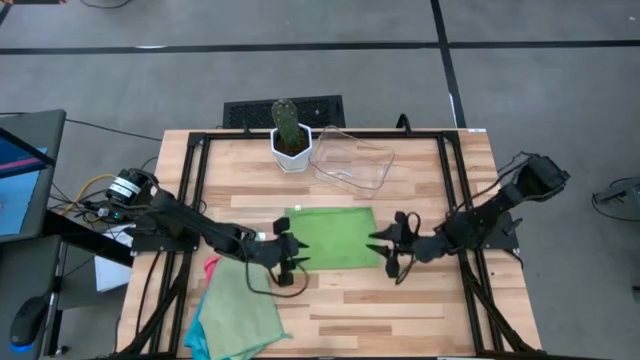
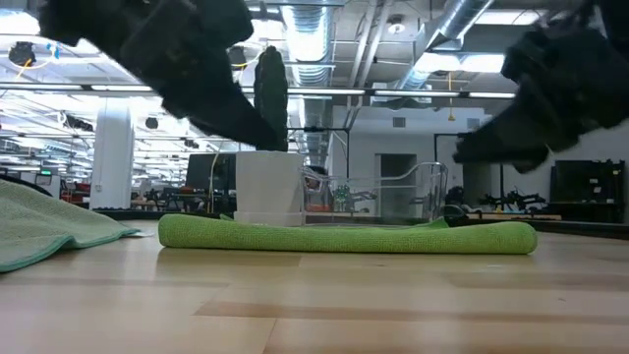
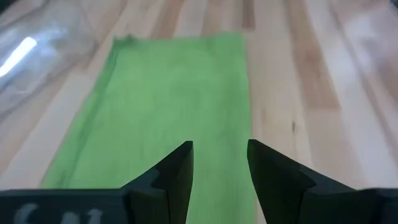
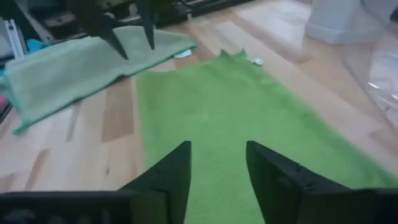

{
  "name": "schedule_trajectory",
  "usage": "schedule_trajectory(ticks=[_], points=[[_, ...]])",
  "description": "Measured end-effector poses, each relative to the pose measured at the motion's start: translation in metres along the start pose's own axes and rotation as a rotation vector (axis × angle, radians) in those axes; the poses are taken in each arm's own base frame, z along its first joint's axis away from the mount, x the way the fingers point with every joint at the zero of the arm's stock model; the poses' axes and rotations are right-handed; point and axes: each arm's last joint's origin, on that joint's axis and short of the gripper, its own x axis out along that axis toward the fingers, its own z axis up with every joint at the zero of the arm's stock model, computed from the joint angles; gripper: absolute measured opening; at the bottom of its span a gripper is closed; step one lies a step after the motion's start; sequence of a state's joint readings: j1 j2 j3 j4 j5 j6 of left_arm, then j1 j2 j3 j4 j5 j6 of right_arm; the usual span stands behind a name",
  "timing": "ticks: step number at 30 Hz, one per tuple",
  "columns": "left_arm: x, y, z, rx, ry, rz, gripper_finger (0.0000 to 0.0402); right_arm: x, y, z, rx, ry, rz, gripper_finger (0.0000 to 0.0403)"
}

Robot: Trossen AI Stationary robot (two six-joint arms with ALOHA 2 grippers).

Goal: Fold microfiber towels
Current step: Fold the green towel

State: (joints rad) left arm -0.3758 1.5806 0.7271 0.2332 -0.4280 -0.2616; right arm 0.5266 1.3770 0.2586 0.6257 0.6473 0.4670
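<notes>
A bright green microfiber towel (image 1: 330, 237) lies flat on the wooden table (image 1: 400, 310) as a folded rectangle, thick at its near edge (image 2: 344, 236). My left gripper (image 1: 288, 262) hovers open over its left end, the fingers (image 3: 177, 171) above the cloth near its front edge. My right gripper (image 1: 390, 250) hovers open over the right end (image 4: 230, 106). In the low view both stand clear above the towel. At the front left a light green towel (image 1: 240, 305) lies loosely on a pink one (image 1: 211, 266) and a turquoise one (image 1: 198, 335).
A white pot with a cactus (image 1: 289, 140) and a clear plastic tray (image 1: 350, 160) stand at the table's far edge, behind the green towel. The towel pile lies near the table's front edge. Bare wood lies in front of the towel and to its right.
</notes>
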Motion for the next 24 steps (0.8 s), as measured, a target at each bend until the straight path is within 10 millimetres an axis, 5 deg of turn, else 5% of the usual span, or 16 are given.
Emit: schedule_trajectory(ticks=[12,24], points=[[0.005,-0.037,-0.038,0.041,0.023,0.056,0.001,0.032,0.021,-0.045,-0.063,0.05,-0.013,0.0058],[0.012,-0.039,-0.06,0.0,0.109,0.118,0.0001,0.031,0.025,-0.067,-0.011,0.091,0.005,0.0016]])
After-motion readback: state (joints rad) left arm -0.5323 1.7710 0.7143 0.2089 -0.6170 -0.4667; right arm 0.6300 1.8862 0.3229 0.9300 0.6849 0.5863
